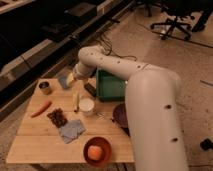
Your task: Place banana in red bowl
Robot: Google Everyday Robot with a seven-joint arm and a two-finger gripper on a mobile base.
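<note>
The banana, pale yellow and slender, lies on the wooden table just left of a white cup. The red bowl sits at the table's front edge with a round orange fruit in it. My gripper hangs at the end of the white arm over the table's far side, above a blue-grey object and a short way behind the banana. It touches neither banana nor bowl.
An orange carrot lies at the left, a metal can behind it. A dark snack bag and grey cloth sit mid-table. A green bin and a maroon bowl stand on the right, partly behind the arm.
</note>
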